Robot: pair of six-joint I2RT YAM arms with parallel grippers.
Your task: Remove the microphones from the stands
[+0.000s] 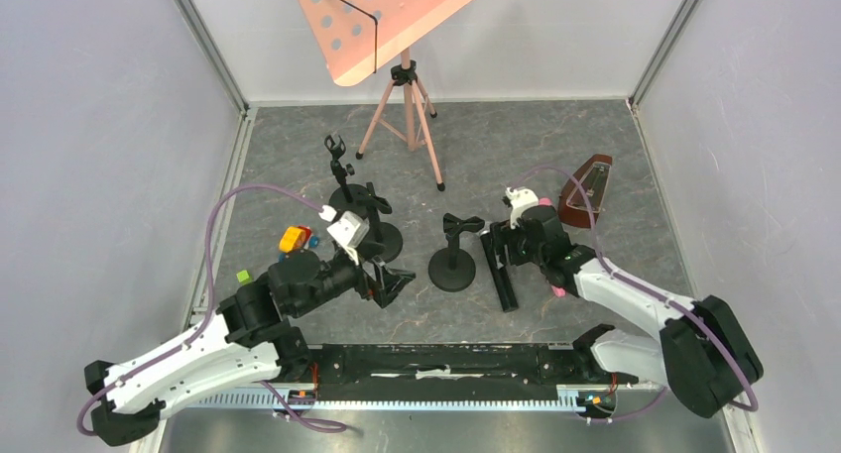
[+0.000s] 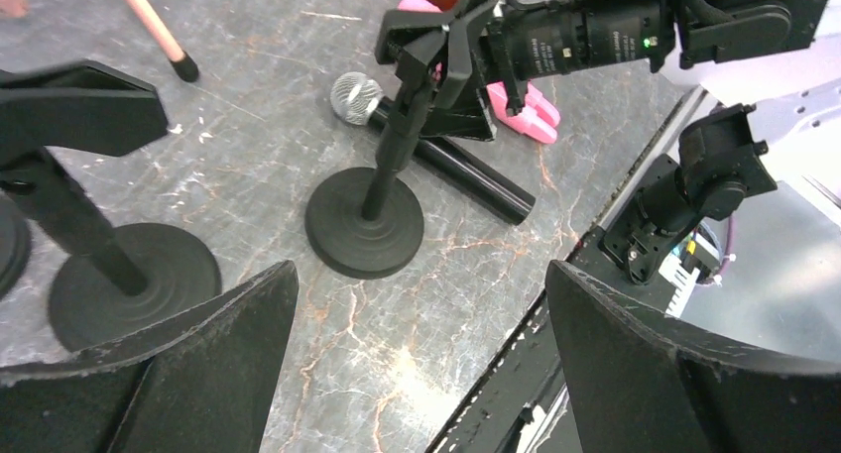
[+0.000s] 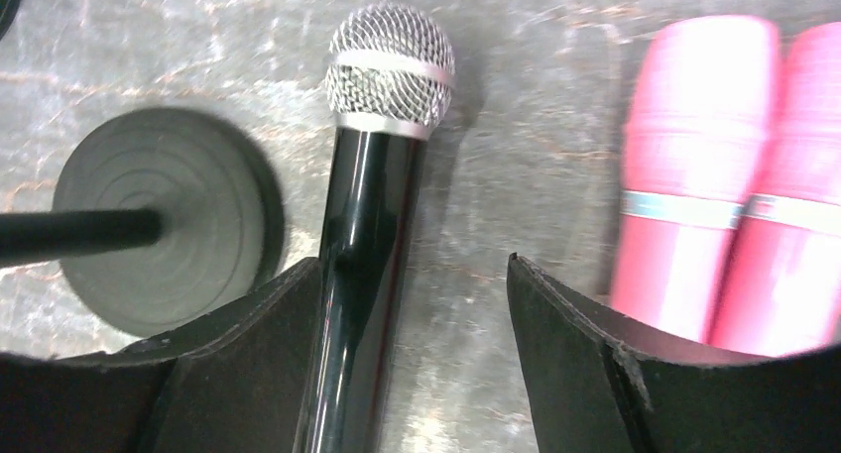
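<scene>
The black microphone (image 1: 502, 272) with a silver mesh head (image 3: 390, 64) lies flat on the table, just right of a small black desk stand (image 1: 453, 265) whose clip is empty. My right gripper (image 1: 503, 237) is open and low over the microphone. In the right wrist view the gripper (image 3: 415, 265) straddles the handle, which lies against the left finger (image 3: 248, 374). My left gripper (image 1: 397, 283) is open and empty, left of that stand. Its wrist view shows the stand (image 2: 364, 220) and the microphone (image 2: 466, 170) behind it.
Two more black stands (image 1: 347, 190) (image 1: 382, 237) stand to the left. Two pink microphones (image 3: 694, 175) lie right of the black one. A brown metronome (image 1: 585, 190), a pink music stand (image 1: 397, 17) on a tripod and small coloured toys (image 1: 293, 238) are around.
</scene>
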